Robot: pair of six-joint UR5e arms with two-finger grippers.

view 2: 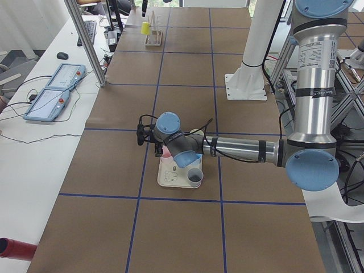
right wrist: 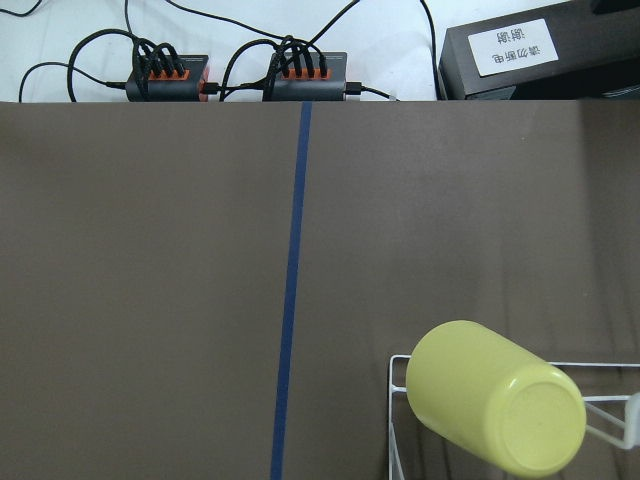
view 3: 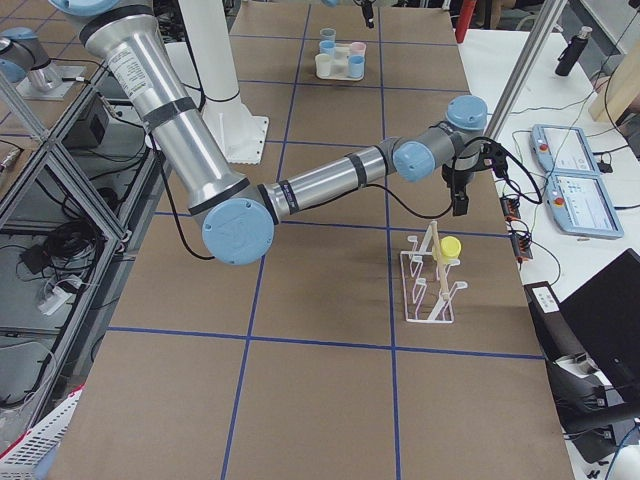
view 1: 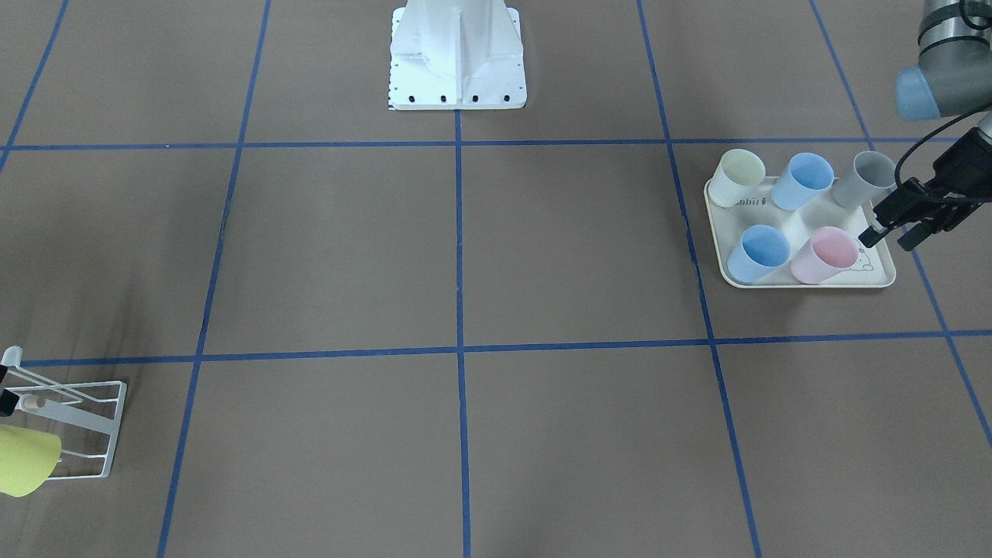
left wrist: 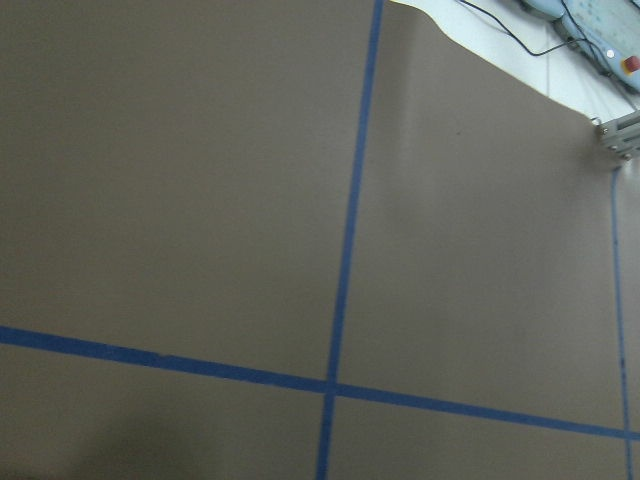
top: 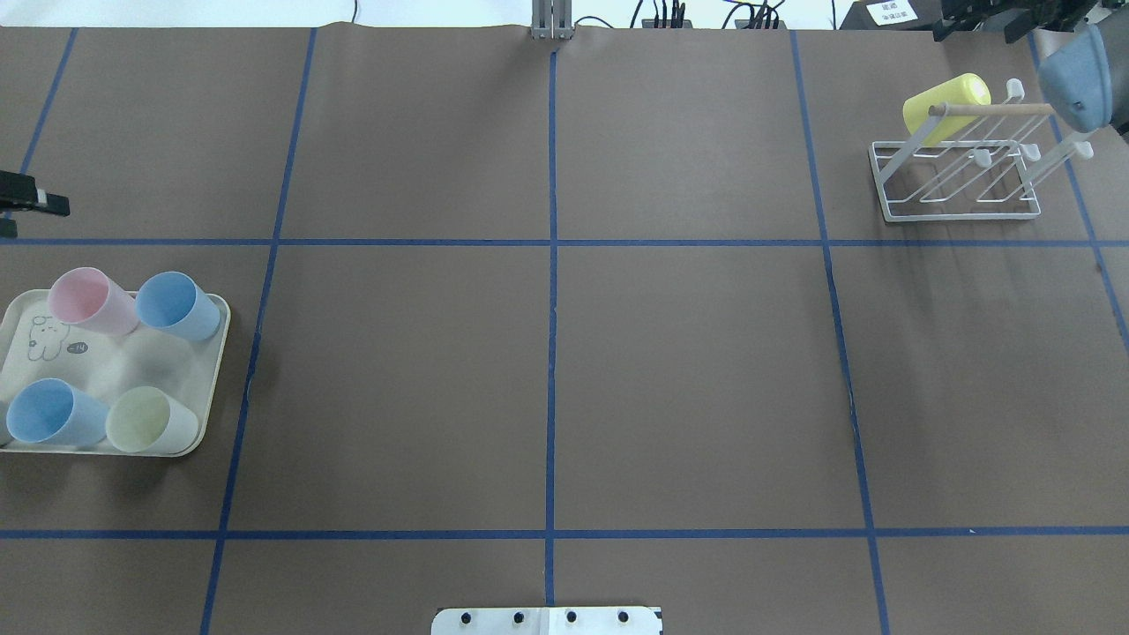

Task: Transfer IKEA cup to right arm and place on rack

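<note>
A yellow IKEA cup hangs tilted on the white wire rack at the far right; it also shows in the right wrist view, on its rod. The right arm hovers just beyond the rack; its gripper is apart from the cup, and it is open. My left gripper is open and empty, above the outer edge of the cream tray, next to the pink cup and the grey cup.
The tray also holds two blue cups and a pale yellow one. The robot's white base stands at mid-table. Power strips and a black box lie past the table's far edge.
</note>
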